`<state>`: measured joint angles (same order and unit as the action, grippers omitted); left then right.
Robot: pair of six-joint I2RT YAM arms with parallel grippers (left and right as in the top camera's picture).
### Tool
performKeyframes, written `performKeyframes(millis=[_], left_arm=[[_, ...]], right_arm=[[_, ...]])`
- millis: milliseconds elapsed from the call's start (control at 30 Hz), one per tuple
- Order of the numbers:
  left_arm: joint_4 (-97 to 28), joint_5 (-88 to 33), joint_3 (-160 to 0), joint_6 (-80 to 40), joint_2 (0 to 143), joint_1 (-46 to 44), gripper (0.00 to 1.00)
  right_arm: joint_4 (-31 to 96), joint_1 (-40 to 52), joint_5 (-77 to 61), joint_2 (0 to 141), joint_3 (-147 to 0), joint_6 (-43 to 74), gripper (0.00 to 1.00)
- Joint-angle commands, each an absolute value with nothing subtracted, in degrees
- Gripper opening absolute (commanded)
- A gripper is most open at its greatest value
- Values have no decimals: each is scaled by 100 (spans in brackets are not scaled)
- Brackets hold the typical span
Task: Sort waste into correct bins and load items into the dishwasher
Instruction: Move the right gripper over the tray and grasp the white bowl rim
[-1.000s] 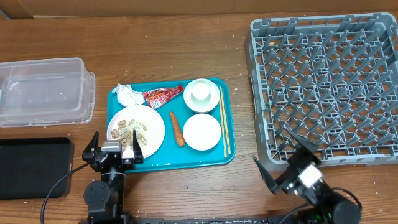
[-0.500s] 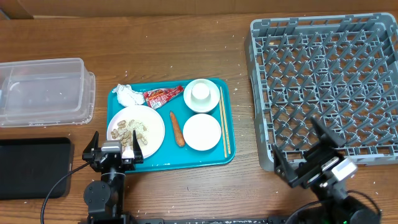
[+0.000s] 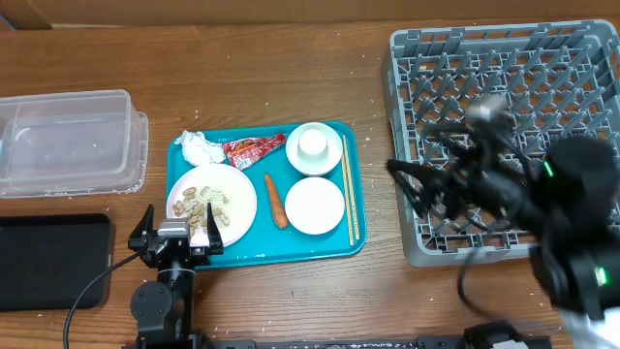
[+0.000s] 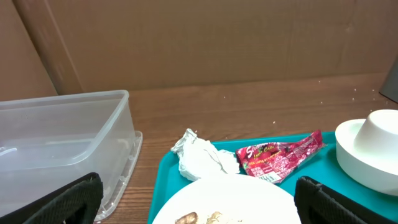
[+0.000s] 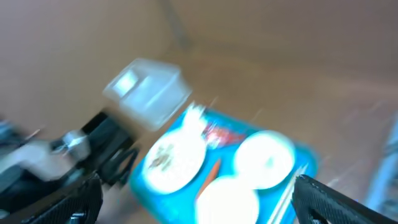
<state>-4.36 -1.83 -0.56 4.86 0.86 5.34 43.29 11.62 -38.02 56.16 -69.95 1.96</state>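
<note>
Looking blurred, right hand point(image 3: 418, 186) gapes over the rack point(image 3: 504, 58) — left hand point(image 3: 179, 221) gapes, overlapping plate point(image 3: 242, 189).

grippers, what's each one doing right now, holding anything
left gripper: open, holding nothing
right gripper: open, holding nothing

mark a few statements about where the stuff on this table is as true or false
The carrot stick lies on the teal tray between the plate and a bowl. True.
The chopsticks lie on the tray's side nearest the dish rack. True.
The dish rack holds a bowl. False: both bowls sit on the teal tray.
The napkin is in the clear tub. False: it lies on the teal tray beside the red wrapper.
</note>
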Motion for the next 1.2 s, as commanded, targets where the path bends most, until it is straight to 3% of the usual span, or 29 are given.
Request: performKeyframes(millis=[0,100,200,400,633,867,1167], left_arm=[[-440,-148,-30,471,27,572,100],[-440,-148,-30,471,27,572,100],[-440,-148,-30,471,27,572,100],[-440,-148,-30,471,27,572,100],[-440,-148,-30,471,27,572,100],[-440,-148,-30,469,27,572,100],[-440,-148,-30,471,27,572,100]], right_arm=[[4615,1155,-5085,6329,-7295,224,100],[4340,1155,-5371,6995,-7295,392,100],[4237,1197,-4875,7518,-7295,1284,100],[4521,2329,-2283,8254,-7314,2121,100],[4547,3570,-799,8799,-7314,2567,100],[4495,3876,-585,9424,-7314,2738,100],[4523,3872,-303,10296,-7314,2880,92]])
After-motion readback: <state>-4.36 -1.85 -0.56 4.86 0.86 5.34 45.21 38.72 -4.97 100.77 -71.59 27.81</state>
